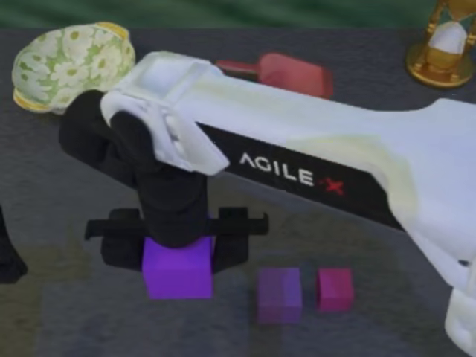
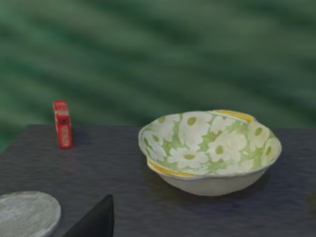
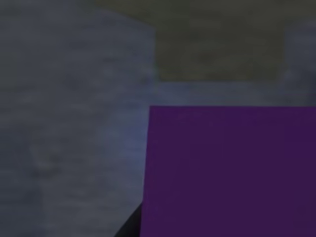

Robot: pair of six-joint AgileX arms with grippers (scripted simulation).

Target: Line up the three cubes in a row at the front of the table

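Top view shows right gripper (image 1: 177, 249) over the violet cube (image 1: 178, 269), jaws spread beside it; whether they grip, I cannot tell. Left arm is parked at the left edge.

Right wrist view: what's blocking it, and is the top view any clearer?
Right wrist view: the bright violet cube fills most of it, close up, table behind. Top view: the right arm covers the middle, its pincer around that cube, casting shadow beside it.

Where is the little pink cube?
In the top view, the small pink cube sits at the table's front, right of the dull purple cube, at the row's right end.
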